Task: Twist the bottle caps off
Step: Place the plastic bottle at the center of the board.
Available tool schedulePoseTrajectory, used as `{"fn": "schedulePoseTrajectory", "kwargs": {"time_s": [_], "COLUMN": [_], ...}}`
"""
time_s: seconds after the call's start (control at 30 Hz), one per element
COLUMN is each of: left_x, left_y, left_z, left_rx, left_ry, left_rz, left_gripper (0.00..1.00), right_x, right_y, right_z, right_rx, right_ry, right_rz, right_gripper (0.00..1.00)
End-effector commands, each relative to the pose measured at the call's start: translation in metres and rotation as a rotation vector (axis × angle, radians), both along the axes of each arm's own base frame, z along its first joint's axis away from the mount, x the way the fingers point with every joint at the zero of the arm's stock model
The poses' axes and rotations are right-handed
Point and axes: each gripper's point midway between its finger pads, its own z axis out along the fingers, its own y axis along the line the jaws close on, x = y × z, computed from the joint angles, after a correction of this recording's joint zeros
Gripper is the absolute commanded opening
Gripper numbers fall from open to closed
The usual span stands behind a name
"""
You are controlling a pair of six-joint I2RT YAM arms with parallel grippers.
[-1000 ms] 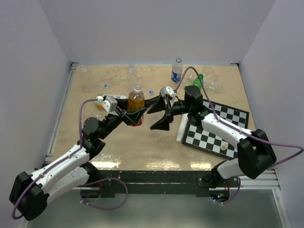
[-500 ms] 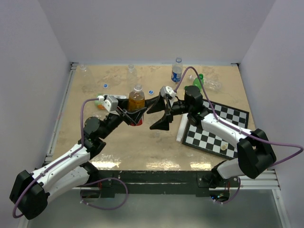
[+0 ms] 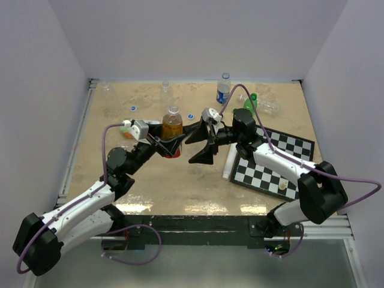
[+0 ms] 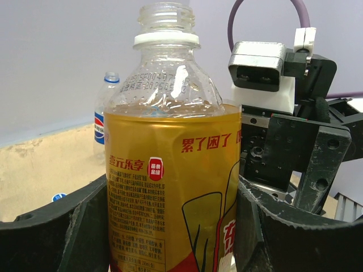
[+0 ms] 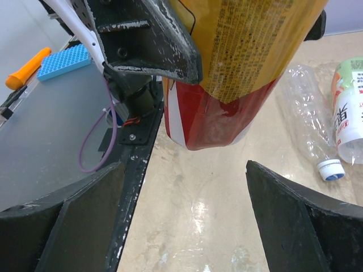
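Observation:
An amber bottle (image 4: 170, 170) with a red-yellow label hangs upright above the table, with my left gripper (image 4: 173, 226) shut on its body. Its threaded neck (image 4: 166, 17) stands bare above a white ring, with no cap on it. In the top view the bottle (image 3: 172, 123) sits mid-table, and my right gripper (image 3: 197, 146) is open just right of it. The right wrist view has the bottle's base (image 5: 215, 124) hanging above and ahead of the spread fingers (image 5: 85, 209). Two loose blue bottle caps (image 3: 132, 108) (image 3: 190, 116) lie on the table.
A blue-labelled bottle (image 3: 223, 90) stands at the back, with clear bottles (image 3: 165, 90) (image 3: 107, 90) left of it. A green bottle (image 3: 249, 102) and a capped clear one (image 5: 309, 130) lie at the right. A chessboard (image 3: 282, 162) and a white tube (image 3: 229, 162) lie near the right arm.

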Motion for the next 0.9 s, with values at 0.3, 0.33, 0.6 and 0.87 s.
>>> {"fn": "schedulePoseTrajectory", "kwargs": {"time_s": [0.3, 0.33, 0.6, 0.87], "left_x": [0.001, 0.003, 0.01, 0.016], "left_y": [0.002, 0.002, -0.002, -0.01], "left_z": [0.017, 0.017, 0.016, 0.023], "left_rx": [-0.086, -0.091, -0.13, -0.201], "left_ry": [-0.04, -0.038, -0.019, -0.016], "left_rz": [0.011, 0.014, 0.016, -0.001], "left_gripper": [0.0, 0.0, 0.0, 0.0], "right_x": [-0.002, -0.002, -0.002, 0.013], "right_y": [0.004, 0.004, 0.006, 0.023], "right_z": [0.013, 0.013, 0.023, 0.019], "right_rx": [0.039, 0.039, 0.062, 0.06], "right_ry": [0.038, 0.051, 0.09, 0.2], "right_rz": [0.009, 0.002, -0.019, -0.136], "right_gripper": [0.93, 0.93, 0.93, 0.93]}}
